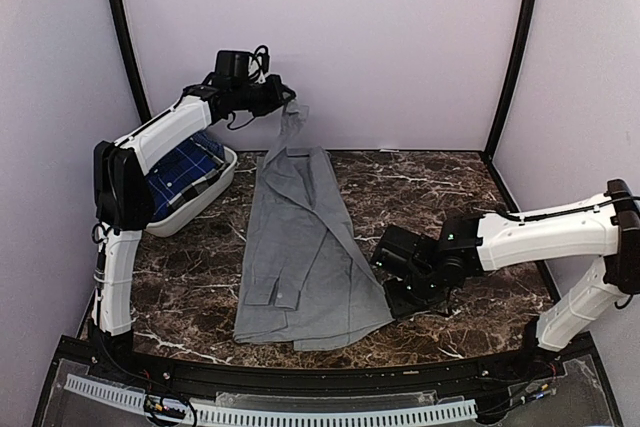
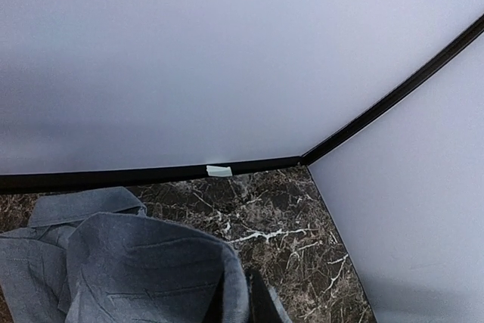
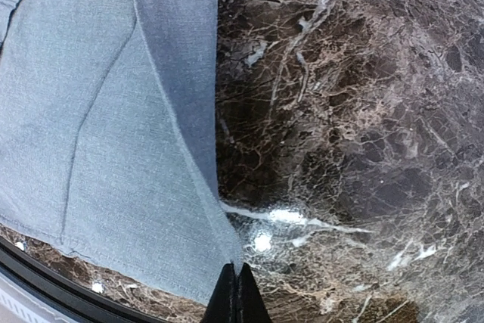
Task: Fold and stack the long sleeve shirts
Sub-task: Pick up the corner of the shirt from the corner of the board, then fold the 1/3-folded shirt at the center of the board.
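The mid-grey long sleeve shirt (image 1: 300,247) lies lengthwise down the middle of the marble table. Its far end hangs up from my left gripper (image 1: 288,105), which is shut on it high near the back wall. In the left wrist view the grey cloth (image 2: 136,270) drapes over my left gripper (image 2: 251,305), and both dark fingertips show. My right gripper (image 1: 392,299) sits low at the shirt's near right corner. In the right wrist view the right gripper (image 3: 237,296) is shut on the hem corner of the grey shirt (image 3: 98,126). The dark blue plaid shirt (image 1: 190,169) lies bunched in the basket.
A white oval basket (image 1: 190,215) stands at the far left of the table, under the left arm. Pale walls with black corner posts (image 1: 510,47) close in the back and sides. A black rail (image 1: 300,372) runs along the near edge.
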Available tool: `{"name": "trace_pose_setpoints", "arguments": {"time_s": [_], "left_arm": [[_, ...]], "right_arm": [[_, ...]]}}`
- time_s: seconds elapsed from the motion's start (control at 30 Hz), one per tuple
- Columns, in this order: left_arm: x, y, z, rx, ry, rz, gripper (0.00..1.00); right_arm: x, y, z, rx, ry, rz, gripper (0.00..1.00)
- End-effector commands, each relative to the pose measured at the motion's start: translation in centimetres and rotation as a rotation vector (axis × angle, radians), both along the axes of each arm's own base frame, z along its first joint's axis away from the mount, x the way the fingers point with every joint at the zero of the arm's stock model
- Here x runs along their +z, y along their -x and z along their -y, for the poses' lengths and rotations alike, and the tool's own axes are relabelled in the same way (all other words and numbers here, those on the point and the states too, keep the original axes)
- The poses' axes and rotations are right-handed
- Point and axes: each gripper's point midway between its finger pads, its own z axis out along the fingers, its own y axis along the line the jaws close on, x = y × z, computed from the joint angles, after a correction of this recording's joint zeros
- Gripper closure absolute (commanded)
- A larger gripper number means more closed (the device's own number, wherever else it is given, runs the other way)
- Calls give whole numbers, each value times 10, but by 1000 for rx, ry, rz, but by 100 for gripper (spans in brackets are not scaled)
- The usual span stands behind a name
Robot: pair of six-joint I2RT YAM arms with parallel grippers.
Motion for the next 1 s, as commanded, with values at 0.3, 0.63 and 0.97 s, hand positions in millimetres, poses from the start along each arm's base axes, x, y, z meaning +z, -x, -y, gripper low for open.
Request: {"name": "trace_pose_setpoints", "arguments": {"time_s": [0.3, 0.63, 0.97], "left_arm": [[79, 16, -7, -14, 72, 148, 100], [100, 11, -15, -18, 100, 228, 100], [150, 4, -39, 10, 230, 347, 100]], "right_arm": [[8, 1, -26, 73, -47, 1, 100], [26, -7, -136, 228, -301, -11, 100], [16, 5, -184, 302, -418, -88, 100]]}}
